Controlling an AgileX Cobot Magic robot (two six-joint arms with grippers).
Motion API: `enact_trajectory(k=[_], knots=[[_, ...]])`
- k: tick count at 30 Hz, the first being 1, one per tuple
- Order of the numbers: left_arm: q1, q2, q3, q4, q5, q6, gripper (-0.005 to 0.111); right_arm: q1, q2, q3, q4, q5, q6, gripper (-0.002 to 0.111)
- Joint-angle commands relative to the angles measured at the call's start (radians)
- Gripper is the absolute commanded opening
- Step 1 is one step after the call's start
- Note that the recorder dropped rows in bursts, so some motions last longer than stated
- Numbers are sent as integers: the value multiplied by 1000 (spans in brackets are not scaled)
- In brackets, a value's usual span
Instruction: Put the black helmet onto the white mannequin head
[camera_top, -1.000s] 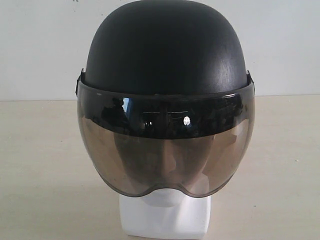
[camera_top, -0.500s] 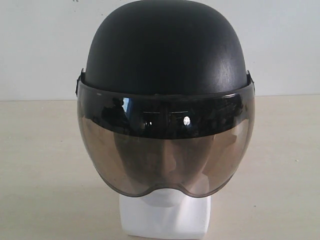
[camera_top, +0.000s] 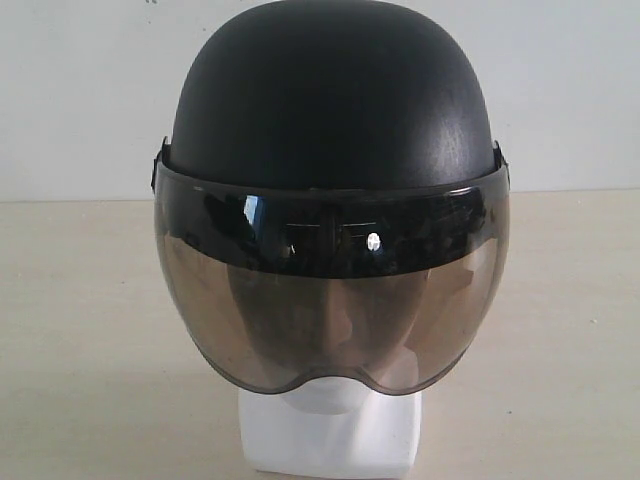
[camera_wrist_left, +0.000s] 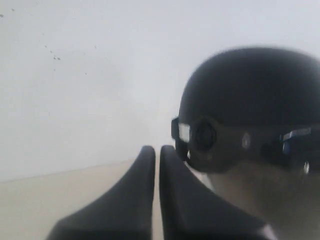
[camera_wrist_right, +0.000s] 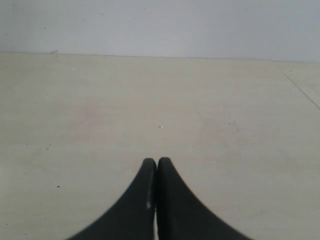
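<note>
No shift: helmet (camera_top: 330, 100) (level) on head (camera_top: 330, 432)

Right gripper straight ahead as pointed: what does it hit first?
Looks free: the right gripper, fingers shut, points across the table toward the wall, with no object in line. Depth unclear, so table or wall comes first.

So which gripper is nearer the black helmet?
Left. The left gripper sits close beside the black helmet; the right gripper sees only table, helmet out of its view.
</note>
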Motion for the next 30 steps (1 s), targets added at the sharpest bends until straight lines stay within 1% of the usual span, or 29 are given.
enact_trajectory(k=[1,2,3,4,5,7,8,10,11,14,16,20,21,22,23,24,28,30], knots=[[-2,-4,4,-275,-121,-269,4,-6,-4,5,-2,-3,3,0],[-2,-4,4,-277,-124,-367,4,-6,-4,5,-2,-3,3,0],[-2,-4,4,-248,-122,-436,4,-6,-4,5,-2,-3,3,0],[-2,-4,5,-170,-117,-464,4,-6,-4,5,-2,-3,3,0],[-2,-4,11,-57,-107,-474,4,-6,-4,5,-2,-3,3,0],[-2,-14,38,232,-86,-479,4,-6,-4,5,-2,-3,3,0],[-2,-25,59,350,-73,-486,4,-6,-4,5,-2,-3,3,0],[-2,-65,110,495,-76,-498,4,-6,-4,5,-2,-3,3,0],[0,-98,143,545,-81,-500,4,-6,-4,5,-2,-3,3,0],[20,-190,243,611,-121,-500,4,-6,-4,5,-2,-3,3,0],[34,-190,316,632,-189,-500,4,-6,-4,5,-2,-3,3,0],[38,-190,412,641,-191,-500,4,-6,-4,5,-2,-3,3,0],[38,-190,416,635,-191,-501,4,-6,-4,5,-2,-3,3,0],[38,-190,416,631,-162,-505,4,-6,-4,5,-2,-3,3,0],[38,-190,416,655,-83,-505,4,-6,-4,5,-2,-3,3,0],[38,-190,416,675,-46,-505,4,-6,-4,5,-2,-3,3,0],[38,-190,416,701,-57,-505,4,-6,-4,5,-2,-3,3,0],[38,-190,416,722,-57,-554,4,-6,-4,5,-2,-3,3,0]])
